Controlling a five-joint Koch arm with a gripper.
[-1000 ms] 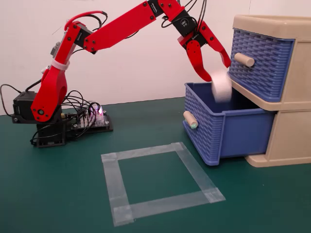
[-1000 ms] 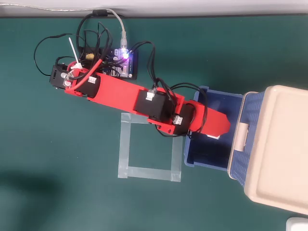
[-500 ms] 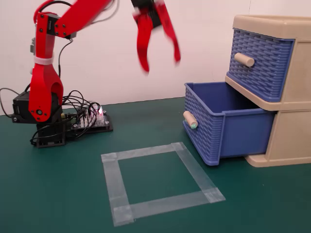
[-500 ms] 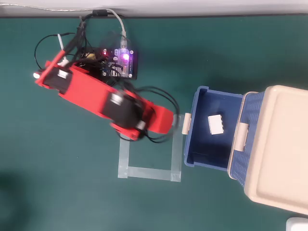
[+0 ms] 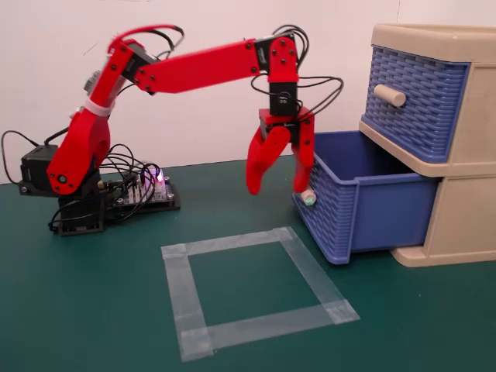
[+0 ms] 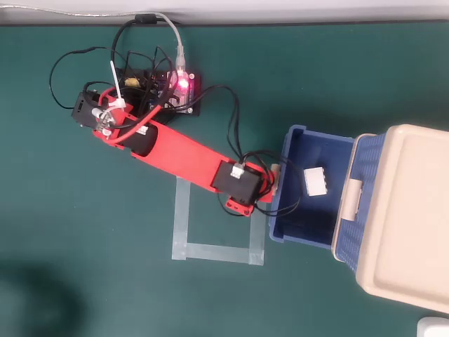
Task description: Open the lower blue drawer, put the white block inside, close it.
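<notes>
The lower blue drawer [image 5: 372, 205] of the beige cabinet [image 5: 465, 225] is pulled out toward the arm. The white block [image 6: 315, 181] lies on the drawer's floor [image 6: 302, 214], seen only in the overhead view. The drawer's mint-tipped knob [image 5: 308, 197] points at the arm. My red gripper [image 5: 277, 188] hangs open and empty in front of the drawer. Its right finger [image 5: 302, 167] ends right at the knob; I cannot tell if it touches. In the overhead view the wrist covers the jaws.
The upper blue drawer [image 5: 415, 101] with its plain beige knob [image 5: 390, 94] is shut. A square of clear tape [image 5: 256, 291] marks the green mat in front of the arm. The arm's base and a lit controller board [image 5: 147, 190] with cables stand at the left.
</notes>
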